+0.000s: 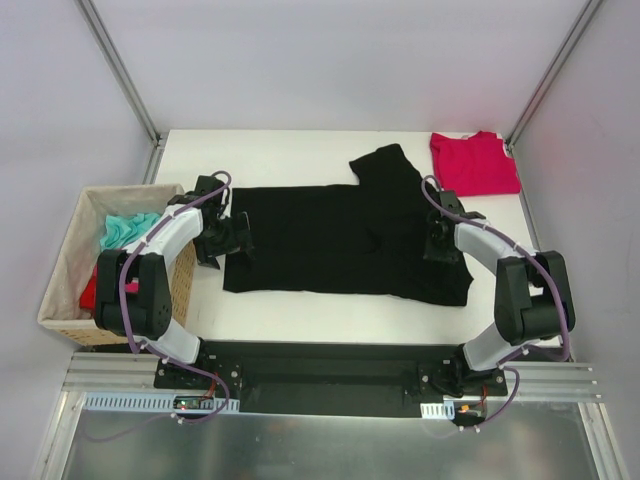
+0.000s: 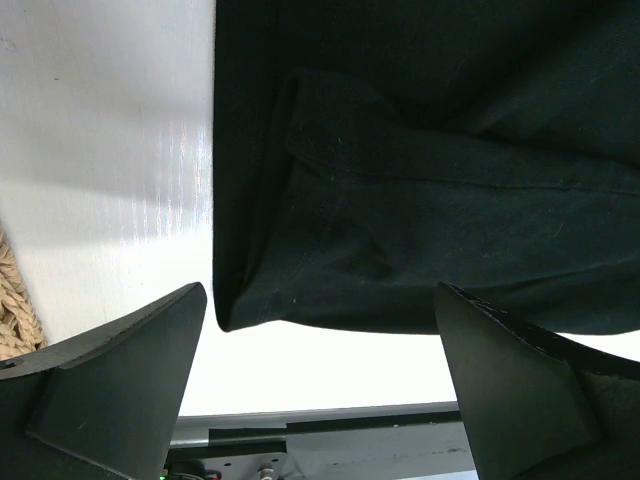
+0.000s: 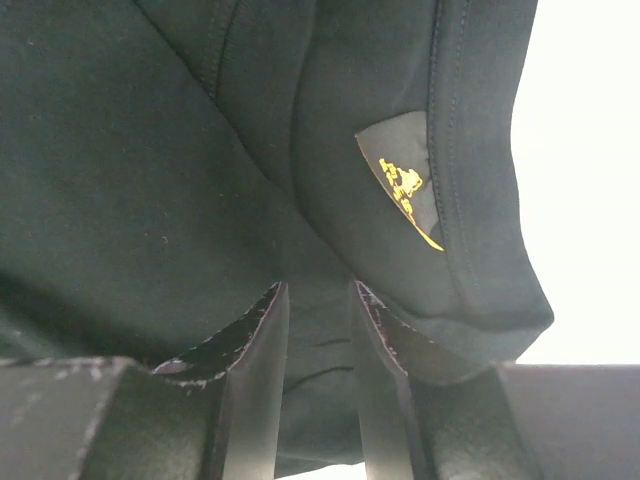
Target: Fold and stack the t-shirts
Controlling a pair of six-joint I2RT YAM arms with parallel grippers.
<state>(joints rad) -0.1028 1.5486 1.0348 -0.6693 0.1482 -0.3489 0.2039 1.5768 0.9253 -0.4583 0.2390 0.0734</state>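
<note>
Black t-shirt (image 1: 340, 240): it is spread across the middle of the worktop (image 1: 300, 150), with one sleeve pointed toward the far edge.
Red t-shirt (image 1: 474, 165): it is already folded at the far right corner, apart from the black one.
Right gripper (image 3: 318, 300): it is part open just above a doubled fold of black cloth at the shirt's right end (a small label (image 3: 405, 185) with yellow print is seen just beside the fingers).
Left gripper (image 2: 320, 292): it is spread wide over the shirt's near left corner, and nothing is held.
Step judged: both ends are to be taken for the next fold.
Advice: the left corner should be pinched through all layers before any lift. Both ends should be raised together and level, so that the cloth is not twisted.
Risk: only the top layer may be caught (the fold would then open).
Basket (image 1: 62, 270): it stands at the left edge and is better left untouched.
</note>
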